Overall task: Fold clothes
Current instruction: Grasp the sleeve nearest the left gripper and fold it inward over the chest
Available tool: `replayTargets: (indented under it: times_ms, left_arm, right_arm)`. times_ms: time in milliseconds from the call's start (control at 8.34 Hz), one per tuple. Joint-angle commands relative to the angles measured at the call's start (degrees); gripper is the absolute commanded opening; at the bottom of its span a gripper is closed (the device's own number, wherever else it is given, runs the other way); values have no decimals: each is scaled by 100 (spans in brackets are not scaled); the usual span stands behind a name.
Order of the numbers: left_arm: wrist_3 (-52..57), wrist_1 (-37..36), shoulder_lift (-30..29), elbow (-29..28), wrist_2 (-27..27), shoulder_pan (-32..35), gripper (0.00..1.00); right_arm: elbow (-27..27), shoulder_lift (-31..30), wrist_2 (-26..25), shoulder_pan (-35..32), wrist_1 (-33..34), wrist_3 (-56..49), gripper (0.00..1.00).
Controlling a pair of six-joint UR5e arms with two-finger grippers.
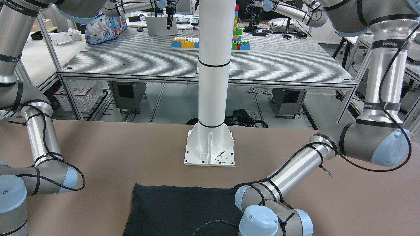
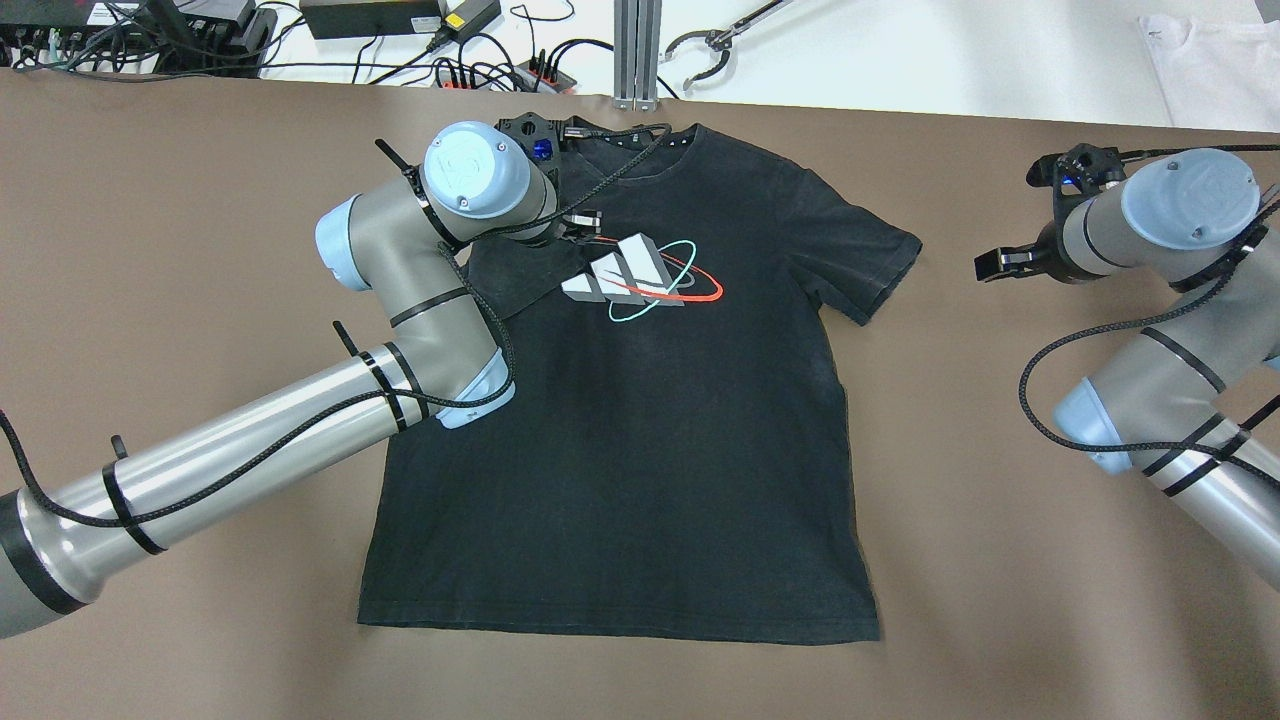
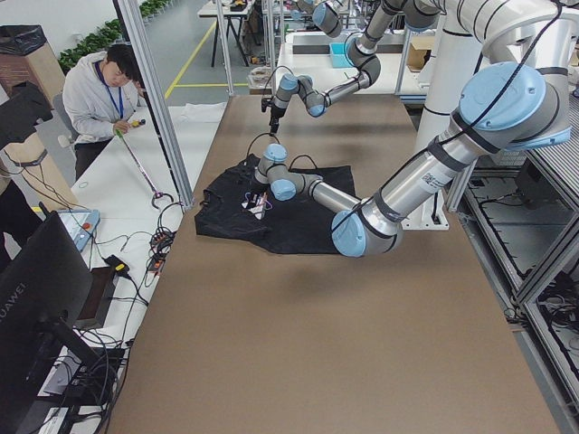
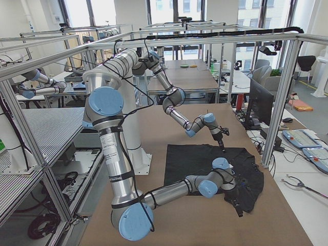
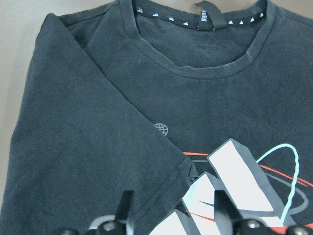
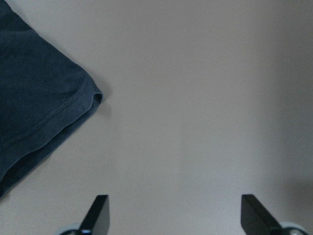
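A black T-shirt (image 2: 650, 450) with a white, red and teal chest logo (image 2: 640, 275) lies flat on the brown table, collar at the far side. Its sleeve on my left is folded in over the chest (image 5: 98, 122). My left gripper (image 2: 585, 228) hovers low over that folded sleeve beside the logo; in the left wrist view it (image 5: 171, 210) is open with nothing between the fingers. My right gripper (image 2: 1000, 262) is open and empty over bare table, just right of the shirt's other sleeve (image 6: 34, 98). The shirt's hem shows in the front-facing view (image 1: 183, 209).
The white pole's base (image 1: 210, 147) stands on the robot's side of the shirt. At the table's far edge are cables, an aluminium post (image 2: 637, 50) and a grabber tool (image 2: 700, 50). A white cloth (image 2: 1210, 55) lies off the far right corner. An operator (image 3: 99, 90) sits beyond.
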State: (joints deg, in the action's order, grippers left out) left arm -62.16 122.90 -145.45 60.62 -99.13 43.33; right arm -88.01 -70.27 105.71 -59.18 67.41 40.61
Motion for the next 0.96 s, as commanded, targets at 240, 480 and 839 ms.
replayTargets:
  times_ms: [240,480,839]
  left_arm:
    - [-95,23,52,29,52,-35,100]
    - [-95,23,60,29,52,-44,100]
    - [-77,23,69,29,52,-44,100]
  right_arm:
    - [2037,1108,-7,135,-1624,525,95]
    - [2279,1349,19,169,-1749,1061,94]
    - [3166,1692,46,275,-2477,880,92]
